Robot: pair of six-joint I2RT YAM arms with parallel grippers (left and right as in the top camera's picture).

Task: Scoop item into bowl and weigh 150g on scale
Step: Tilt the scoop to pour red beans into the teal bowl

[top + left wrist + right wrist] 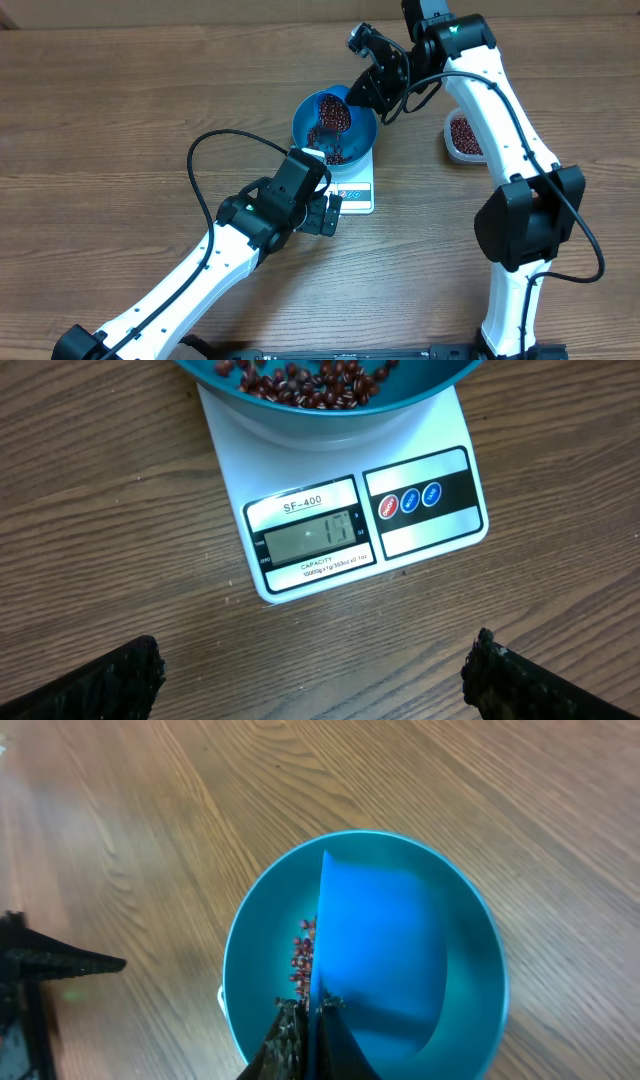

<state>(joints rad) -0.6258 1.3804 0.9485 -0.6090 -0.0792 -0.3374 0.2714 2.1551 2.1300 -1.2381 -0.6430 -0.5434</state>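
While the blue bowl [368, 138] is sitting squarely on the white scale [358, 192], I am watching the right gripper [306, 1038] pinching the small blue scoop [385, 955] above it, fingers pressed together on the scoop's near end. From the right wrist, the scoop is running lengthwise away from those fingers, its long axis reaching from the bowl's near rim toward the far rim. It is standing turned on edge, so one broad blue face is showing. From overhead, the same scoop is pointing down and left from the gripper into the bowl and is carrying red-brown beans [320, 382], with more lying loose on the bowl's floor beneath it.

On my other arm, the left gripper [315, 660] is hovering over the wooden table [120, 100] just in front of the scale, its jaws spread wide apart. The scale is facing that arm with its grey display strip and coloured buttons along the near edge. Through the left wrist camera its body is sitting skewed, that edge rising from left to right. Digits are glowing on the display, but I cannot read them with confidence.

Beside the right arm, a clear tub [449, 140] is resting on the table well apart from the scale, holding more beans.
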